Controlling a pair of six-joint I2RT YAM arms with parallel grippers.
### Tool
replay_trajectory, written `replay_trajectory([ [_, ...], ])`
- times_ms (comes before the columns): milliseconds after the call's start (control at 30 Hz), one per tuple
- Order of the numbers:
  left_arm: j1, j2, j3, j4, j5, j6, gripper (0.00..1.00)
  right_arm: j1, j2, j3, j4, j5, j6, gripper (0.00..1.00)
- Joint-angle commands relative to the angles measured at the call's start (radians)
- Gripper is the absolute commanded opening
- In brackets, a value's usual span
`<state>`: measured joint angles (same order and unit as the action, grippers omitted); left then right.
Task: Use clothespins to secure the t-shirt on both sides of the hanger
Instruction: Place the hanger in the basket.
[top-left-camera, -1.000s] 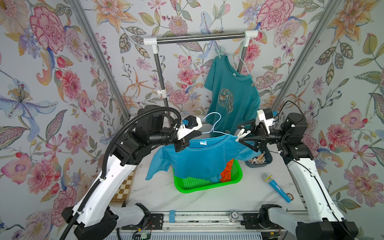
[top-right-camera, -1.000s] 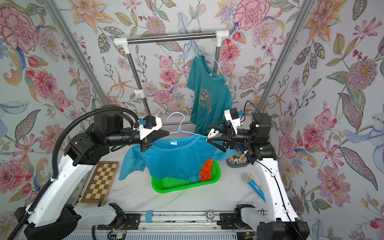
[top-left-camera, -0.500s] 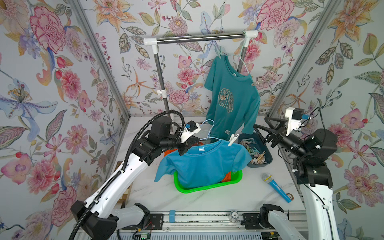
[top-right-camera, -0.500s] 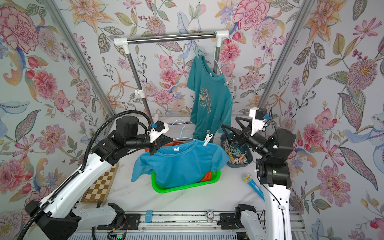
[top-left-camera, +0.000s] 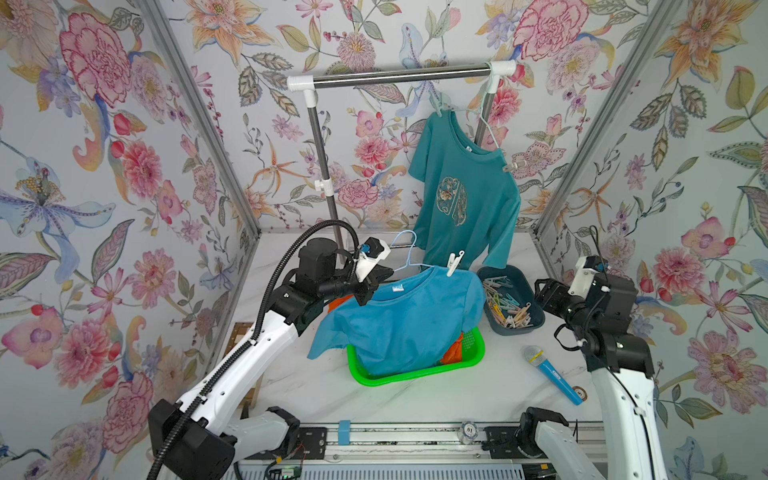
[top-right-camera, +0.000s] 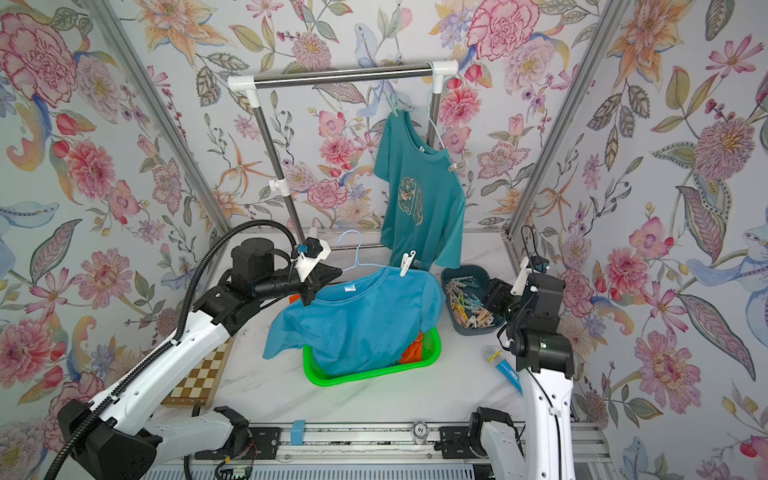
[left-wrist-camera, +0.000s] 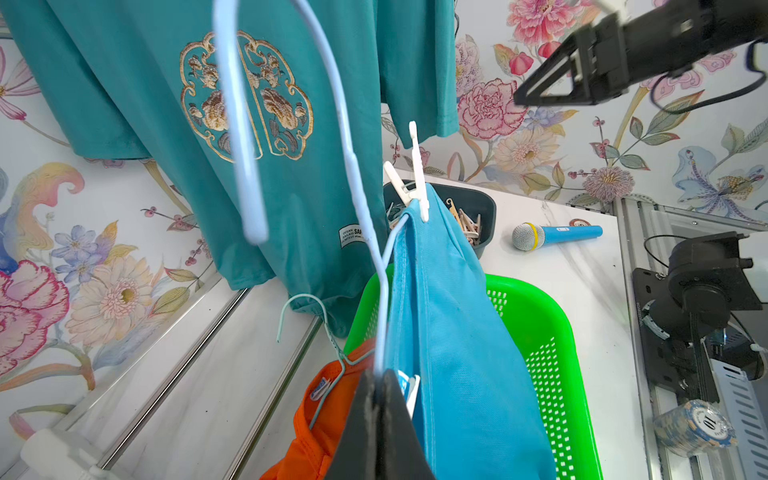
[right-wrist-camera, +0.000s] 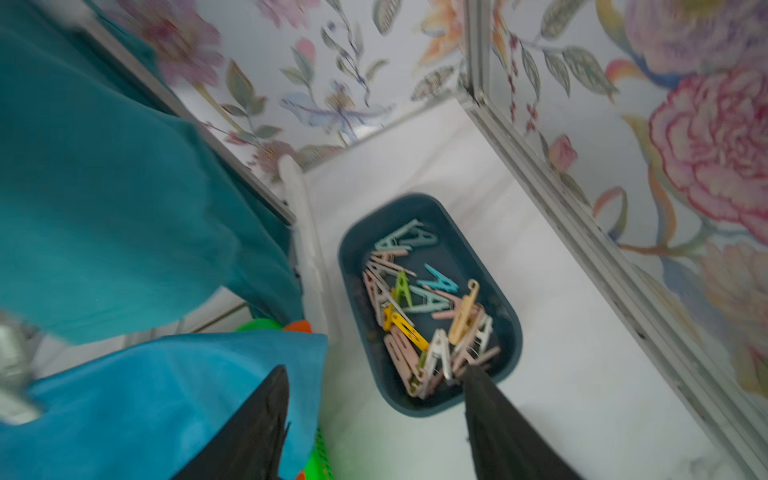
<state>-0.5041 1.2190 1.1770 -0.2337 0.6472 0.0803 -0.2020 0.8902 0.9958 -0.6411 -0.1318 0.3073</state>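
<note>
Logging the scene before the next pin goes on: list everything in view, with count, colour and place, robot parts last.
blue t-shirt: one, blue, on the hanger, over the basket
hanger: one, pale blue, held above the basket
white clothespin: one, white, clipped on the blue t-shirt's shoulder nearer the tray
loose clothespins: many, mixed pale colours, in the tray
tray: one, dark blue, table's right side
basket: one, green, table centre
orange garment: one, orange, in the basket
teal t-shirt: one, teal, hanging on the rack
rack: one, silver, at the back
microphone: one, blue, front right
chessboard: one, brown and white, left edge
left gripper: shut on the hanger
right gripper: open, over the tray
</note>
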Motion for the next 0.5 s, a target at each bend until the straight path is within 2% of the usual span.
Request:
replay_trajectory([
  [0,0.009,-0.019,-0.024,0.073,-0.019,-0.035,0.06,-0.06,0.099,-0.048,-0.067,0.006,-0.006,0.66],
  [200,0.009,-0.042,-0.088,0.116,-0.036,-0.06,0.07,-0.096,0.302,-0.059,0.002,-0.05,-0.015,0.66],
  [333,0.009,-0.061,-0.115,0.155,-0.025,-0.08,0.07,-0.045,0.444,-0.004,0.011,-0.001,-0.033,0.73],
  [467,0.008,-0.047,-0.127,0.161,-0.036,-0.091,0.08,0.041,0.56,0.065,0.04,0.096,-0.066,0.85],
])
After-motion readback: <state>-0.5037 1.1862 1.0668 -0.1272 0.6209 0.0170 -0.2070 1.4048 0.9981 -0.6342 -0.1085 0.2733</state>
